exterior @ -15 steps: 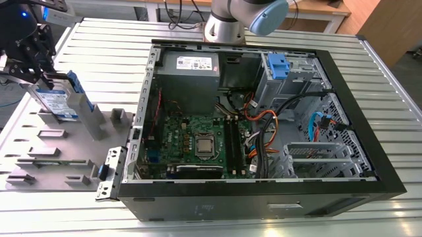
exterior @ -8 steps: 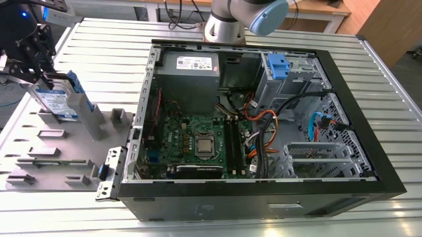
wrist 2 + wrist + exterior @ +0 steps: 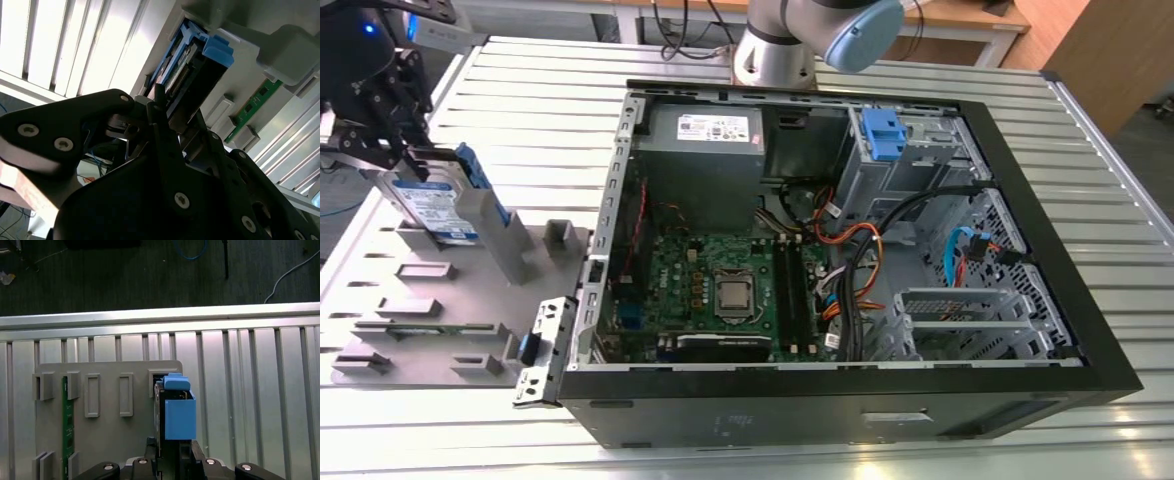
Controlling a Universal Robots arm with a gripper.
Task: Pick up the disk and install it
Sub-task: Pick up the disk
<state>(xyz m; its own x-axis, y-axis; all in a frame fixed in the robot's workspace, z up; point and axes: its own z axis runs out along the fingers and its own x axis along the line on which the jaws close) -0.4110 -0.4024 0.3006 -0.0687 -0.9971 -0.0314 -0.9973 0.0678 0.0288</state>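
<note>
1. Slatted metal surface (image 3: 560, 70) carries, in the exterior view, an open computer case (image 3: 1107, 370) and, to the exterior view's left, a grey slotted holder (image 3: 427, 330). The disk (image 3: 438, 205) stands on edge in one of its slots, with its white-and-blue label facing out and a blue bracket along its edges. The gripper (image 3: 411, 160) is at the disk's upper end. I judge the pick-up to be the step in hand, as the disk is not yet in the case.
2. In the second wrist view the gripper (image 3: 160, 120) sits right at the disk (image 3: 205, 75). I cannot tell whether it is clamped on the disk or merely around it.
3. In the first wrist view the disk (image 3: 177, 415) shows edge-on, its blue bracket facing the camera. It is seated in the holder (image 3: 110, 440), apart from a green circuit strip (image 3: 65, 430), with the gripper (image 3: 172, 455) at one end. Freeing it calls, I judge, for a firm hold and a straight pull along the slot.
</note>
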